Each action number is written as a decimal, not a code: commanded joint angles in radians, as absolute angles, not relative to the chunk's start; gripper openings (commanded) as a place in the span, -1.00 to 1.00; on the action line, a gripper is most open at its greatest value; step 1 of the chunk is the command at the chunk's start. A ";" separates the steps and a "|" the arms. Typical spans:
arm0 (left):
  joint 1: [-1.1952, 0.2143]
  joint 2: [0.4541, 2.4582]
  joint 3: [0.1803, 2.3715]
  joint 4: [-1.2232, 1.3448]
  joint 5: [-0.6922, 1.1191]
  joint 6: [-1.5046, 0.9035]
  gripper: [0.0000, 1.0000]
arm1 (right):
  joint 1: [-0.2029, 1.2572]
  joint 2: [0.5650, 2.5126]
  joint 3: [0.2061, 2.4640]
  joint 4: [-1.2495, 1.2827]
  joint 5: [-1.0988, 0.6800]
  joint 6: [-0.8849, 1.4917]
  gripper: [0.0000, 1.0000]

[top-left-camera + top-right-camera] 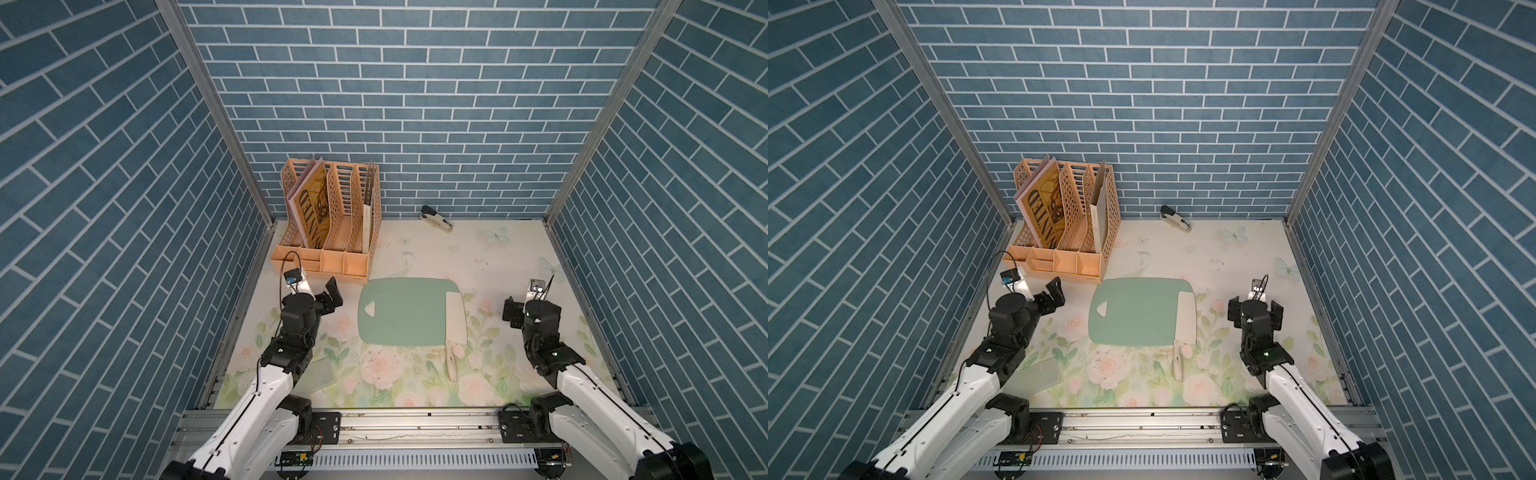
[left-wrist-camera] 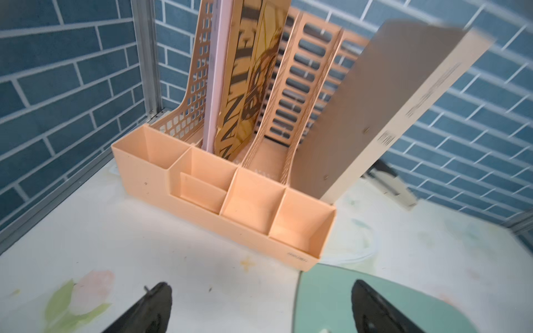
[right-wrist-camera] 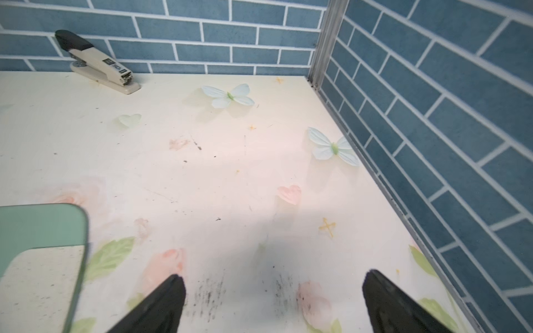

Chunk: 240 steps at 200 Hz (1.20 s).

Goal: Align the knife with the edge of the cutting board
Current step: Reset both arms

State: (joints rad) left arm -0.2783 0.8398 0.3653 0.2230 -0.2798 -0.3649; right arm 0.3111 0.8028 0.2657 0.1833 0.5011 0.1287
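While the left fingers [image 1: 331,286] and right fingers [image 1: 512,311] gape empty, the knife [image 1: 456,318] lies between them.

Knife [image 1: 456,319] on cutting board [image 1: 399,311]

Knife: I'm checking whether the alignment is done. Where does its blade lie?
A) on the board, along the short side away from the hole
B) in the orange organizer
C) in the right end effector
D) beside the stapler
A: the knife has its blade flat on the cutting board, along the short side opposite the hole, with the handle overhanging the near edge.
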 commanded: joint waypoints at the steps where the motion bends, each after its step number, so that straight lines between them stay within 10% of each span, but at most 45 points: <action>1: -0.309 0.922 0.291 0.528 -0.468 -0.225 0.99 | 0.302 0.819 0.186 0.481 0.646 0.068 0.99; 65: -0.236 1.313 0.323 1.021 -0.378 0.048 0.99 | 0.190 1.317 0.036 1.460 0.614 -0.101 0.99; 96: -0.143 1.348 0.302 1.160 -0.249 0.028 0.99 | 0.088 1.364 0.226 1.097 0.623 0.030 0.94; 127: -0.133 1.372 0.413 0.859 -0.302 0.010 0.99 | 0.041 1.301 0.155 1.159 0.503 0.039 0.92; 147: -0.135 1.358 0.169 1.239 -0.327 0.014 0.99 | 0.040 1.256 0.088 1.240 0.444 0.031 0.88; 190: -0.137 1.364 0.221 1.126 -0.260 0.019 0.99 | 0.037 1.493 0.013 1.649 0.187 0.040 0.67; 240: -0.041 1.535 0.202 1.335 -0.132 -0.005 0.99 | 0.035 1.530 0.194 1.327 0.131 0.010 0.73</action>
